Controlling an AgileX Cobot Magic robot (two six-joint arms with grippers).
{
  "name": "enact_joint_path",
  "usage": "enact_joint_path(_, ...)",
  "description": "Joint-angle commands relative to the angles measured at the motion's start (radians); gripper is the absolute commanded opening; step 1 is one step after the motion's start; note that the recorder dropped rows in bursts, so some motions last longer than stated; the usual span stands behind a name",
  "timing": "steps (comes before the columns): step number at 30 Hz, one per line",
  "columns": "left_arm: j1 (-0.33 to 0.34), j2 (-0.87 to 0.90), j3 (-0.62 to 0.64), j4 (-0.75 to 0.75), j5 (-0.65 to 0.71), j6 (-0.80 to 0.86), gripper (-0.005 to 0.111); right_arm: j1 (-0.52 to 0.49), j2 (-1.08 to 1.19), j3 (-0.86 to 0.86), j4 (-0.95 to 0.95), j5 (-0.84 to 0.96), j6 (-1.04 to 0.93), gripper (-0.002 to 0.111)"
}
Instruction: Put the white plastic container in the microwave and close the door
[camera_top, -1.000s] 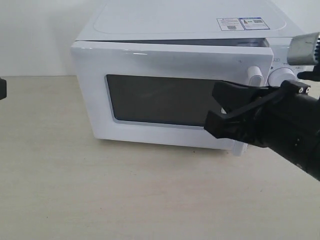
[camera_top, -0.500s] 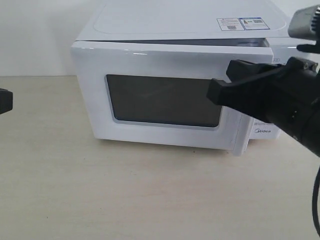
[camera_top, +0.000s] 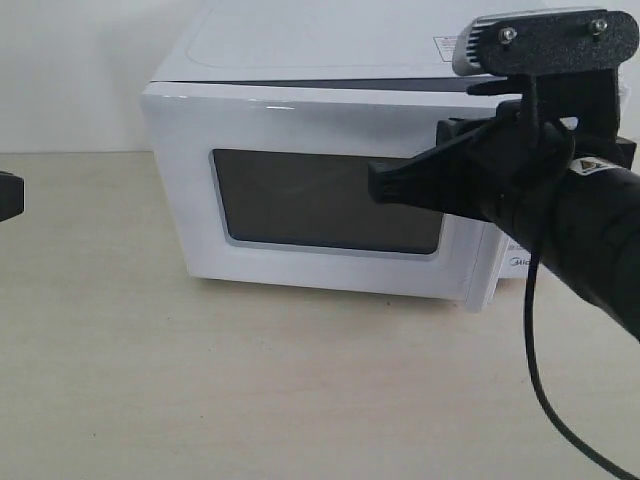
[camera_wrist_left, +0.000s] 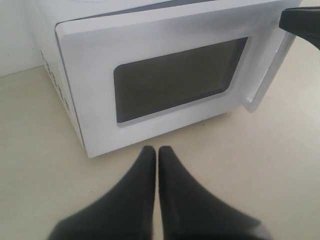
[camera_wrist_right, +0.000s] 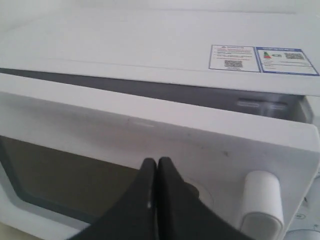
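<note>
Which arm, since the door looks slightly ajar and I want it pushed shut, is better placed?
Likely the right. The right end effector, shut, is directly in front of the door, near its handle. The left end effector, also shut, sits back off the microwave, farther from the door's free edge.

Looks smooth, glossy white on the microwave (camera_top: 330, 40) and its door (camera_top: 330, 120); dark and faintly reflective in the window (camera_top: 300, 200). Reads as matt black plastic on the left gripper (camera_wrist_left: 153, 155) and right gripper (camera_top: 378, 186). Seems matt, pale and faintly grained on the table (camera_top: 250, 380).
</note>
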Motion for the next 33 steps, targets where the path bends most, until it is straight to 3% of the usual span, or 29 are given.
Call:
enact_joint_path(1, 0.001, -0.006, 0.005, -0.004, -0.019, -0.008, 0.004, 0.002, 0.027, -0.007, 0.054, -0.067, -0.025, 0.0)
enact_joint_path(7, 0.001, -0.006, 0.005, -0.004, -0.014, -0.008, 0.004, -0.01, 0.029, -0.007, 0.056, -0.086, -0.073, 0.0)
enact_joint_path(14, 0.001, -0.006, 0.005, -0.011, -0.012, -0.008, 0.004, -0.138, 0.029, -0.007, 0.043, 0.051, -0.072, 0.0)
enact_joint_path(22, 0.001, -0.006, 0.005, -0.011, -0.012, -0.008, 0.004, -0.206, 0.049, -0.043, 0.01, 0.117, -0.074, 0.0)
enact_joint_path(33, 0.001, -0.006, 0.005, -0.012, -0.018, -0.008, 0.004, -0.208, 0.147, -0.133, 0.007, 0.12, -0.111, 0.0)
